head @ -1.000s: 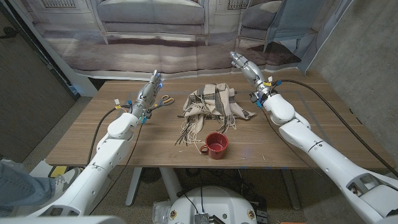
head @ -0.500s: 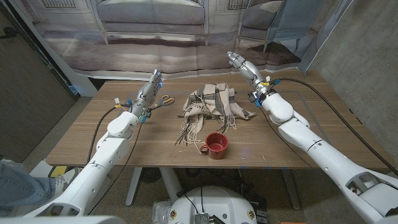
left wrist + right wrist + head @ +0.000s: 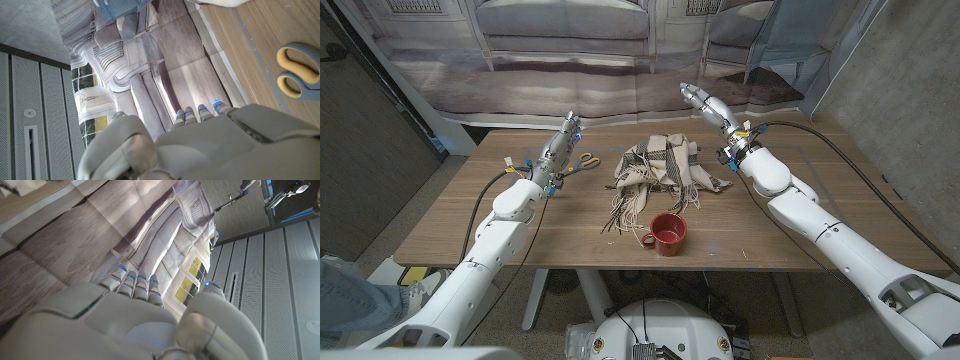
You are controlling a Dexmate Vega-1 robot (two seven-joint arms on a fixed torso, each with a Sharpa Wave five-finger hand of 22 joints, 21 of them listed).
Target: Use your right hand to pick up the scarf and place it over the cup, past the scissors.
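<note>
Scarf (image 3: 657,168), striped cream and dark brown with fringed ends, lies crumpled near the middle of the wooden tabletop (image 3: 520,235), untouched by either hand. Its fringe trails toward the near edge, where the red cup (image 3: 668,233) stands upright just beside the loose threads. Yellow-handled scissors (image 3: 587,159) lie on the far left part of the tabletop, to the left of the scarf and apart from it; the left wrist view shows their handles (image 3: 299,70) on the wood.

Right hand (image 3: 705,104) is raised above the far right side of the tabletop, beyond the scarf's far edge, fingers stretched out together and holding nothing. Left hand (image 3: 560,149) is extended near the scissors, its fingers straight and empty; it does not touch the wood. Both wrist views look past the fingers to a printed backdrop behind the table.
</note>
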